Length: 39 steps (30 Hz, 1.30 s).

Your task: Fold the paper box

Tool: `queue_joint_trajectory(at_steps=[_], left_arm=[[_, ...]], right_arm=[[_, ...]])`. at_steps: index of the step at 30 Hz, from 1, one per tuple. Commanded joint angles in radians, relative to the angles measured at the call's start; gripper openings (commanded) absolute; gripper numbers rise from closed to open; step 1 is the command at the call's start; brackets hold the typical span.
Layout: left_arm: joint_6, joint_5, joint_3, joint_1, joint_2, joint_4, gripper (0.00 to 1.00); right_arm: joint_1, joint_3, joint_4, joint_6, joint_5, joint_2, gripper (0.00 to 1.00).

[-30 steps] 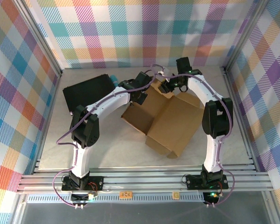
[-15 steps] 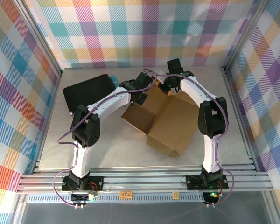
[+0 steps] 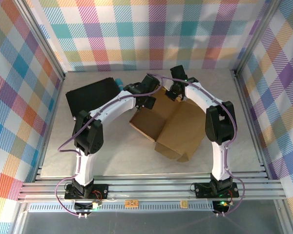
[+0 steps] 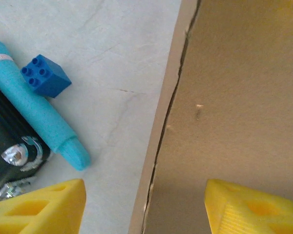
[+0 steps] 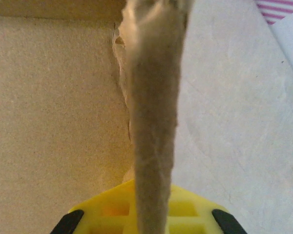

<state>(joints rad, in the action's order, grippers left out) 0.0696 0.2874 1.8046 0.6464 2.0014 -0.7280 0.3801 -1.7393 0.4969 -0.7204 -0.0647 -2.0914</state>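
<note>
**Right tool clamped on box flap; left tool open astride an edge**

The box (image 3: 178, 127) is seen mid-surface (image 3: 112, 153), part-formed, with its far end under both tools.

Right tool (image 5: 152, 214):
- It is closed on a box flap, which is seen edge-on running straight out from between the pads.
- Cardboard panel lies to its left and bare surface to its right.
- The flap's edge looks ragged further out from the tool.
- Judgement: the flap is pinched upright so it can be swung about its crease, and a thin ragged edge could slip or tear if pulled hard.

Left tool (image 4: 146, 209):
- The fingers are held apart and nothing is gripped.
- A box edge runs out between them, with one finger over bare surface and the other over cardboard.
- Contact with the cardboard cannot be told.
- Judgement: it is placed astride the edge either to take that panel or to steady the box while the other flap is worked.

To the left tool's left:
- A marker (image 4: 41, 124) lies against the case (image 4: 2, 134).
- A brick (image 4: 45, 75) sits just beside the marker, further out.
- All three are apart from the box. Judgement: they are not needed for the fold and are parked clear of it.

Count:
- 1 box
- 2 tools
- 1 case
- 1 marker
- 1 brick
</note>
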Motion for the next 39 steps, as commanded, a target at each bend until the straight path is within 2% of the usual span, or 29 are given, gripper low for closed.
queue_joint_trajectory(at_steps=[1, 3, 7, 10, 13, 17, 20, 22, 25, 28, 31, 33, 35, 37, 39], left_arm=[[0.195, -0.127, -0.027, -0.053, -0.180, -0.002, 0.67], [0.336, -0.217, -0.034, -0.114, -0.207, -0.023, 0.64], [0.711, -0.365, 0.044, -0.216, -0.200, -0.095, 0.62], [0.992, -0.398, 0.134, -0.214, -0.170, -0.124, 0.57], [1.274, -0.515, 0.181, -0.213, -0.110, -0.176, 0.46], [1.444, -0.568, 0.259, -0.187, -0.055, -0.219, 0.47], [1.514, -0.577, 0.265, -0.171, -0.055, -0.215, 0.47], [1.493, -0.542, 0.264, -0.173, -0.073, -0.254, 0.49], [1.342, -0.495, 0.241, -0.186, -0.122, -0.304, 0.50], [1.135, -0.401, 0.220, -0.181, -0.185, -0.488, 0.51], [1.070, -0.330, -0.006, -0.140, -0.327, -0.559, 0.54], [1.126, -0.341, -0.230, -0.087, -0.458, -0.467, 0.56], [1.224, -0.376, -0.435, -0.013, -0.561, -0.305, 0.60], [1.298, -0.380, -0.536, 0.044, -0.588, -0.194, 0.64], [1.326, -0.380, -0.563, 0.071, -0.563, -0.128, 0.65]], right_arm=[[0.011, 0.037, -0.009, -0.054, -0.007, 0.044, 0.00], [0.017, 0.060, -0.033, -0.073, -0.016, 0.061, 0.00], [0.039, 0.120, -0.103, -0.098, -0.060, 0.102, 0.00], [0.057, 0.161, -0.153, -0.112, -0.108, 0.125, 0.00], [0.073, 0.208, -0.212, -0.133, -0.146, 0.158, 0.00], [0.097, 0.261, -0.294, -0.178, -0.181, 0.203, 0.00], [0.109, 0.264, -0.308, -0.205, -0.205, 0.205, 0.00], [0.111, 0.262, -0.314, -0.209, -0.220, 0.203, 0.00], [0.109, 0.253, -0.300, -0.197, -0.227, 0.201, 0.00], [0.105, 0.236, -0.263, -0.174, -0.242, 0.193, 0.00], [0.096, 0.219, -0.223, -0.137, -0.258, 0.178, 0.00], [0.094, 0.214, -0.213, -0.122, -0.269, 0.169, 0.00], [0.094, 0.208, -0.199, -0.103, -0.274, 0.164, 0.00], [0.094, 0.199, -0.180, -0.086, -0.272, 0.159, 0.00], [0.094, 0.192, -0.165, -0.072, -0.271, 0.153, 0.00]])
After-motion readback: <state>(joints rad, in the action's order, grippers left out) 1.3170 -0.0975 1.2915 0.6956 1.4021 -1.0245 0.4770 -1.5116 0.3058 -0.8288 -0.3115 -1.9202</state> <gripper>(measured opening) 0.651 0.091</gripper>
